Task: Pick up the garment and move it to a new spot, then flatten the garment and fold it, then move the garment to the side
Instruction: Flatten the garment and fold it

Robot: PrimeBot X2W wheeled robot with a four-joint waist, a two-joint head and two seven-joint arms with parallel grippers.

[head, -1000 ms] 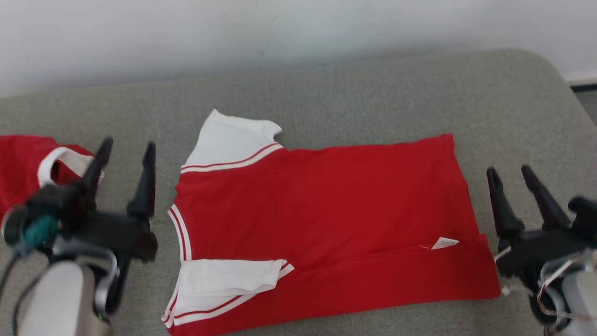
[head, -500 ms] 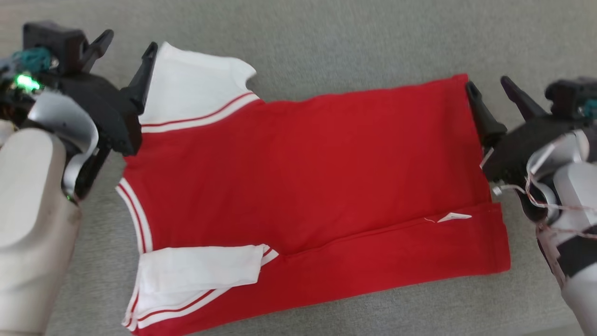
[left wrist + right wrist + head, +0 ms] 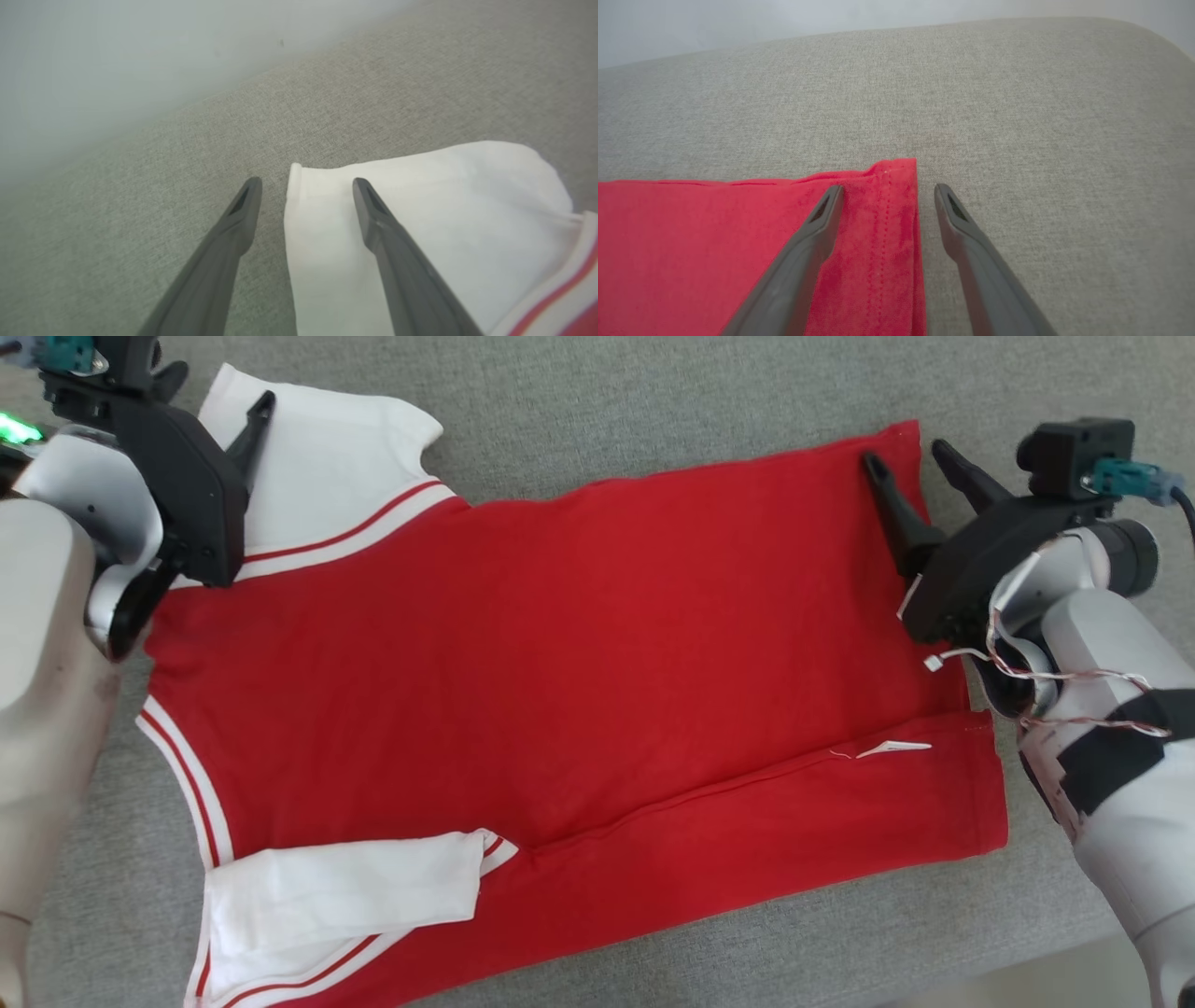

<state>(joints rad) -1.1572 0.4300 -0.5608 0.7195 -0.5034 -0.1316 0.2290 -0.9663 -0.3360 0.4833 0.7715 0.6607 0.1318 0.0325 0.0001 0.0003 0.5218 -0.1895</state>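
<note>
Both my hands spread wide, left hand [image 3: 306,184] astride the white sleeve [image 3: 444,210] edge of the red T-shirt [image 3: 560,663], right hand [image 3: 889,187] astride its hem corner.

A grey woven upholstered surface [image 3: 653,392] with a rounded far corner is covered by a red T-shirt [image 3: 560,644], spread flat with the collar to the left and the hem to the right. The near long edge is folded over the body, and the near sleeve [image 3: 345,887], white, is laid inward. The far sleeve [image 3: 317,457] is spread out on the grey fabric. A small white label [image 3: 896,748] is seen at the fold.
</note>
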